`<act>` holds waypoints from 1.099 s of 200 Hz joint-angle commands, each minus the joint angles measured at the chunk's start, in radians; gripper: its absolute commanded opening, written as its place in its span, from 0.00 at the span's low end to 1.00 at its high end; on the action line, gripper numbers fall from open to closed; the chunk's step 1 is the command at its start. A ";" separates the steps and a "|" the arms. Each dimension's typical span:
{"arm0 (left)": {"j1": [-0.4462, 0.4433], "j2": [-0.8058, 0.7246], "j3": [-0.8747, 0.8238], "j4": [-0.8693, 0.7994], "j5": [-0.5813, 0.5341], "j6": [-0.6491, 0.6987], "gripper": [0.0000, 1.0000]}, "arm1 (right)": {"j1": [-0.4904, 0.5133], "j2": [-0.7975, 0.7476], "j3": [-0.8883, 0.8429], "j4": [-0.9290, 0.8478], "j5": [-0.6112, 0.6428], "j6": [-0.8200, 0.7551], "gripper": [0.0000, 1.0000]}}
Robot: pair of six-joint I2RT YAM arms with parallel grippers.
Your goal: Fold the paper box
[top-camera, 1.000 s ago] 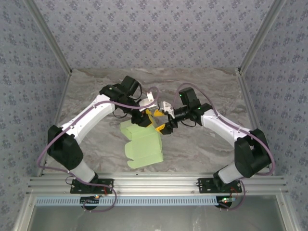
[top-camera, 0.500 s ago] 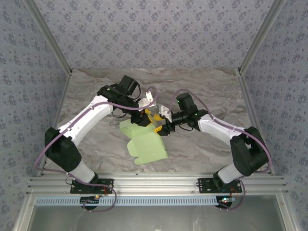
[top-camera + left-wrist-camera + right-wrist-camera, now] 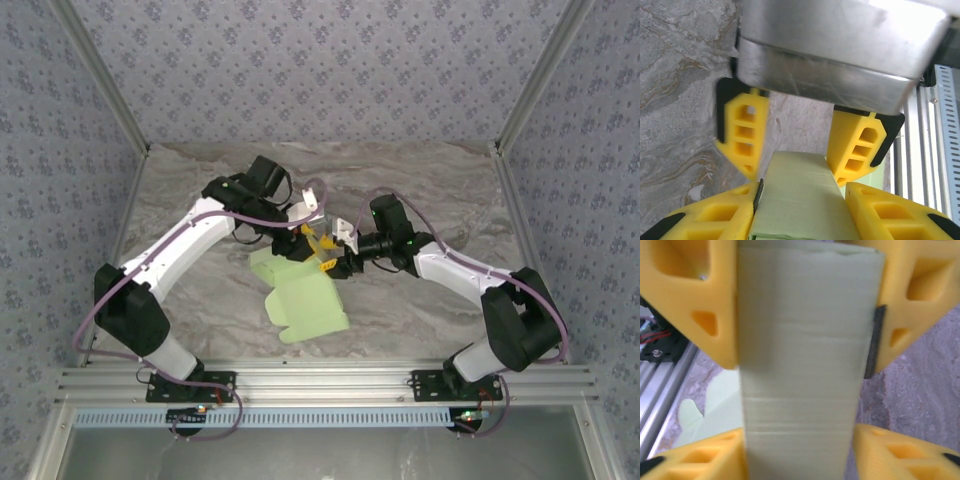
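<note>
Left gripper (image 3: 801,196) clamped and right gripper (image 3: 799,441) closing on the same raised strip of the paper box (image 3: 312,312), arms bent inward over the table (image 3: 430,180); pale green panels spread nearward, scalloped flap showing

The left arm (image 3: 190,240) and right arm (image 3: 460,268) wear white shells between bulky black joints; lilac cables (image 3: 92,312) loop alongside; green lights (image 3: 233,184) glow near the wrists; yellow fingers (image 3: 742,132), pierced with cut-outs, carry dark pads (image 3: 879,340)
</note>
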 commanded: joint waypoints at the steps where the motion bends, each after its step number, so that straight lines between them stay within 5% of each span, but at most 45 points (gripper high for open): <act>1: -0.001 0.008 0.019 -0.004 0.085 -0.006 0.33 | 0.003 0.016 0.021 -0.041 0.005 -0.021 0.41; 25: 0.000 0.005 0.022 -0.004 0.085 -0.017 0.35 | 0.002 0.024 0.017 -0.035 0.000 -0.017 0.37; 45: 0.000 -0.013 0.002 0.035 0.087 -0.040 0.46 | 0.000 0.036 0.028 -0.064 -0.008 -0.030 0.34; 67: 0.011 -0.043 0.023 0.090 0.101 -0.143 0.70 | -0.003 0.036 0.023 -0.071 0.002 -0.031 0.34; 78: 0.019 -0.077 0.014 0.139 0.112 -0.188 0.99 | -0.013 0.030 0.019 -0.069 0.001 -0.027 0.34; 97: 0.052 -0.165 -0.057 0.291 0.150 -0.271 0.99 | -0.048 -0.007 -0.022 -0.001 -0.027 0.020 0.34; 121: 0.157 -0.321 -0.246 0.631 0.162 -0.547 0.99 | -0.111 -0.050 -0.073 0.093 -0.068 0.086 0.33; 147: 0.190 -0.480 -0.414 0.721 -0.011 -0.569 0.99 | -0.184 -0.110 -0.107 0.136 -0.119 0.154 0.31; 166: 0.242 -0.567 -0.539 0.776 -0.001 -0.603 0.99 | -0.231 -0.114 -0.088 0.123 -0.178 0.202 0.28; 184: 0.250 -0.622 -0.624 0.786 -0.068 -0.545 0.99 | -0.220 -0.117 -0.042 -0.037 -0.165 0.115 0.31; 196: 0.244 -0.634 -0.645 0.737 0.021 -0.385 0.99 | -0.192 -0.111 -0.008 -0.133 -0.136 0.045 0.34; 220: 0.093 -0.606 -0.533 0.513 -0.059 -0.152 0.99 | -0.106 -0.118 0.051 -0.323 -0.041 -0.118 0.35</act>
